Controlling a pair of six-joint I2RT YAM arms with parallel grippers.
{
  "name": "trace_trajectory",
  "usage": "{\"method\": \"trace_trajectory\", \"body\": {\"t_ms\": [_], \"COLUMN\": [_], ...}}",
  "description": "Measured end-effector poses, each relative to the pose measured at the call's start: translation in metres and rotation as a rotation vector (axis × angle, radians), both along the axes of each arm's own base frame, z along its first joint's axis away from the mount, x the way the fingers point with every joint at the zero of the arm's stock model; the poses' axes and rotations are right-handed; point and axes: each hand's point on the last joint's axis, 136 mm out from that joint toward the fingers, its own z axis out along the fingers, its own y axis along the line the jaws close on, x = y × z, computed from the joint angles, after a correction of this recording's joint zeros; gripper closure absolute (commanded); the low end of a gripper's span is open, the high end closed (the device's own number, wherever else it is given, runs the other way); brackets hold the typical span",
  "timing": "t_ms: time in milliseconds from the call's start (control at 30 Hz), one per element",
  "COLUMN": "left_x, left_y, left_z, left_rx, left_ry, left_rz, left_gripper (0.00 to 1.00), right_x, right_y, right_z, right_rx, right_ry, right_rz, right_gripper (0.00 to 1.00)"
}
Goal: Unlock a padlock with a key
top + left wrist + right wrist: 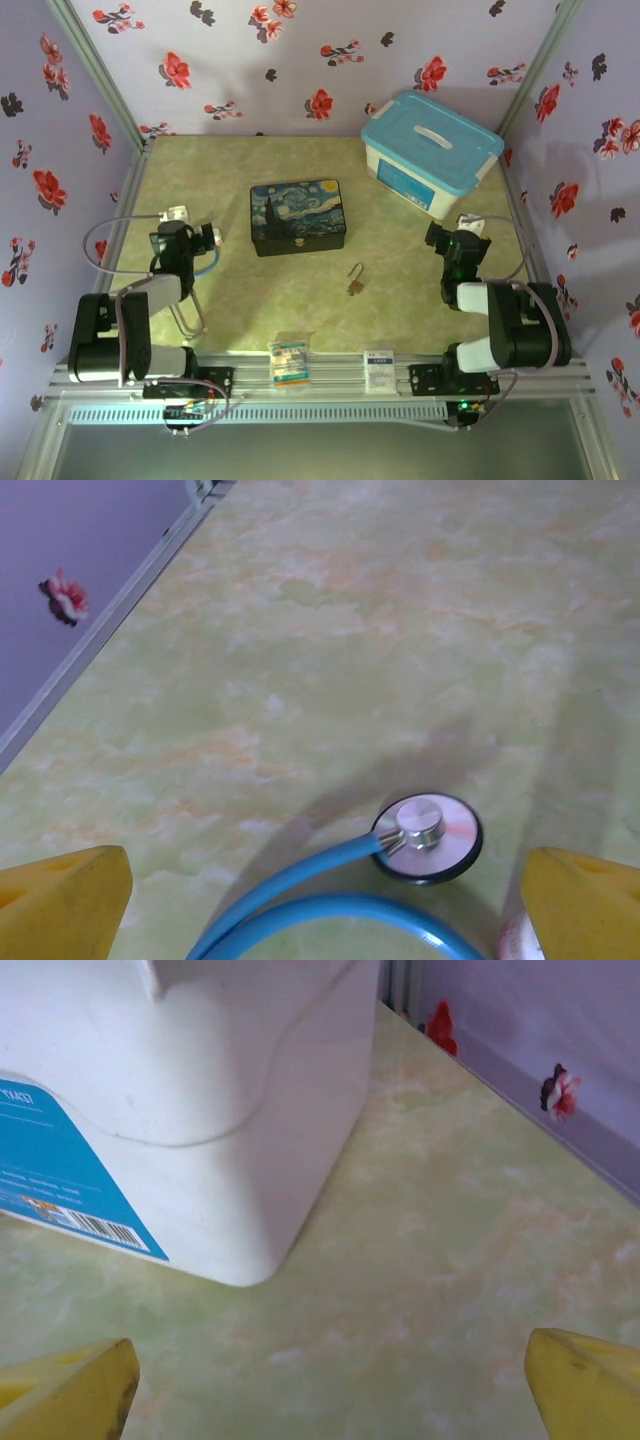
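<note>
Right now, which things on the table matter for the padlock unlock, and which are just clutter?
Job: padlock; key, too small to pick out.
Lying about: Starry Night tin; blue-lidded box; stethoscope; colourful packet; white packet.

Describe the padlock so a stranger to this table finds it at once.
On the green marbled table, find the dark rectangular Starry Night tin near the middle. Just beyond its near right corner, toward the near edge, lies the small brass-gold padlock. Its thin silver U-shaped shackle and tiny size set it apart.
</note>
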Motion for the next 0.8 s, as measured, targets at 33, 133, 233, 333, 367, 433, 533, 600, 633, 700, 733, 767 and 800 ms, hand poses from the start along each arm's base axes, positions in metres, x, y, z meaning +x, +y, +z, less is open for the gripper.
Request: {"method": "trace_trajectory", "body": {"t_ms": [33, 133, 233, 333, 367, 433, 533, 600, 633, 700, 733, 767, 800], "left_x": [0.002, 0.009, 0.015, 0.017, 0.017, 0.019, 0.021, 0.021, 0.021, 0.021, 0.021, 0.021, 0.021], "left_y": [-0.001, -0.002, -0.006, -0.008, -0.009, -0.009, -0.009, -0.009, -0.009, -0.009, -0.009, -0.009, -0.009], "left_z": [0.001, -0.002, -0.013, -0.020, -0.019, -0.015, -0.011, -0.010, -0.009, -0.009, -0.009, -0.009, -0.009], "left_rx": [-0.005, -0.016, -0.024, -0.030, -0.031, -0.031, -0.031, -0.030, -0.030, -0.030, -0.030, -0.031, -0.028], "left_ry": [-0.017, -0.050, -0.050, -0.043, -0.047, -0.064, -0.082, -0.088, -0.089, -0.089, -0.089, -0.090, -0.089], "left_rz": [-0.010, -0.028, -0.051, -0.063, -0.065, -0.066, -0.067, -0.067, -0.067, -0.067, -0.067, -0.068, -0.069], "left_gripper": [0.00, 0.00, 0.00, 0.00, 0.00, 0.00, 0.00, 0.00, 0.00, 0.00, 0.00, 0.00, 0.00], "right_x": [0.003, 0.005, 0.011, 0.024, 0.025, 0.026, 0.024, 0.024, 0.024, 0.024, 0.024, 0.024, 0.024], "right_y": [0.001, 0.003, 0.004, 0.005, 0.005, 0.005, 0.005, 0.005, 0.005, 0.005, 0.005, 0.005, 0.005], "right_z": [-0.004, -0.024, -0.022, -0.007, -0.005, -0.005, -0.008, -0.008, -0.008, -0.009, -0.010, -0.010, -0.010], "right_rx": [-0.003, -0.009, -0.010, -0.009, -0.009, -0.011, -0.012, -0.012, -0.012, -0.012, -0.012, -0.012, -0.012], "right_ry": [-0.004, 0.029, 0.047, 0.008, 0.003, 0.005, 0.019, 0.020, 0.021, 0.023, 0.025, 0.026, 0.027], "right_rz": [0.006, 0.024, 0.027, 0.029, 0.029, 0.029, 0.030, 0.030, 0.030, 0.030, 0.030, 0.030, 0.030], "right_gripper": [0.00, 0.01, 0.01, 0.01, 0.01, 0.01, 0.01, 0.01, 0.01, 0.01, 0.01, 0.01, 0.01]}}
